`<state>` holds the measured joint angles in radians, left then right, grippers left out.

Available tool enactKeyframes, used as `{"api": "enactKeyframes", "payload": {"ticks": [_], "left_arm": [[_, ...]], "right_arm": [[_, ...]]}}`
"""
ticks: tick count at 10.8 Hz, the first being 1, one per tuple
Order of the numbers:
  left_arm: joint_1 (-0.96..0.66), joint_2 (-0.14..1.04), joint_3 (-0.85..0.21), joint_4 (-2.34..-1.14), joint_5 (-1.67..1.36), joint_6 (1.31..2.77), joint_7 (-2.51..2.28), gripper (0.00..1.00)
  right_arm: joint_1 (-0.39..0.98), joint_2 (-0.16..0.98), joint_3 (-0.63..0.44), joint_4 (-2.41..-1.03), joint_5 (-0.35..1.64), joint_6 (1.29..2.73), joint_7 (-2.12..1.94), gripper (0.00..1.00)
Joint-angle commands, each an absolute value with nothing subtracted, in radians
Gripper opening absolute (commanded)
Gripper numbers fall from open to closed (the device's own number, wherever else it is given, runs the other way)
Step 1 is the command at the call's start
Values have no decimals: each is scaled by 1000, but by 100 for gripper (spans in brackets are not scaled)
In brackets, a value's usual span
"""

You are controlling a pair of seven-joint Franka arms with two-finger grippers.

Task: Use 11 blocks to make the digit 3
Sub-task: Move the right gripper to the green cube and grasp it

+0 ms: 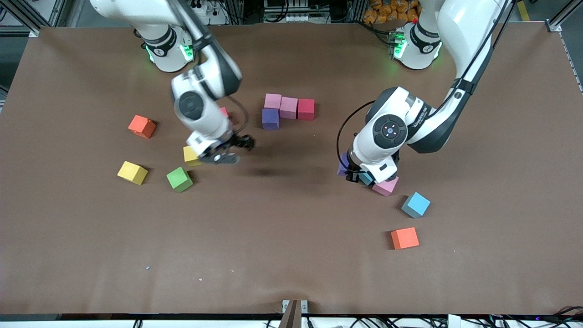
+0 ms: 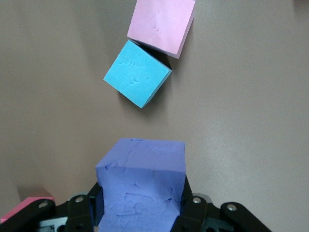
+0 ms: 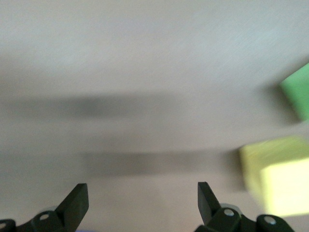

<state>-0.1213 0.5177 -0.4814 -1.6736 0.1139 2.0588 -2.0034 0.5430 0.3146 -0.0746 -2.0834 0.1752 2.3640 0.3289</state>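
Four touching blocks [image 1: 286,110] between arms

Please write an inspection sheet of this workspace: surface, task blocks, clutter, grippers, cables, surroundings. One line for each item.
Surface: brown table cover, a few small specks near the front camera's edge.
Job's things: started figure of two pink, one crimson and one purple cube, touching; loose pink cube, light blue cube, green cube and two yellow cubes.
Clutter: two orange cubes, one toward each end of the table.
Grippers: left gripper shut on a purple cube, over the table beside the loose pink cube; right gripper open, empty, over the table beside a yellow cube.
Cables: black cable loop on each wrist.
Surroundings: metal frame, wiring at the table's edges.
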Motion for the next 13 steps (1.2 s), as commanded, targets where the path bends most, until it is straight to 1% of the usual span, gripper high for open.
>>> {"api": "enactKeyframes", "payload": {"ticks": [1,4,6,10,13], "left_arm": [[-127,505,-480,-1658,92,2036,-2008,0],[-127,506,-480,-1658,92,2029,-2008,0],[-127,506,-480,-1657,94,2029,-2006,0],[-126,506,-480,-1657,94,2029,-2006,0],[-126,508,-480,-1657,94,2029,-2006,0]], "right_arm": [[410,354,-57,-2027,66,2347,163,100],[281,415,-58,-1968,20,2347,-145,100],[238,468,-57,-1956,12,2361,-308,100],[274,483,-55,-1967,15,2361,-310,100],[267,500,-55,-1967,14,2364,-314,100]]}}
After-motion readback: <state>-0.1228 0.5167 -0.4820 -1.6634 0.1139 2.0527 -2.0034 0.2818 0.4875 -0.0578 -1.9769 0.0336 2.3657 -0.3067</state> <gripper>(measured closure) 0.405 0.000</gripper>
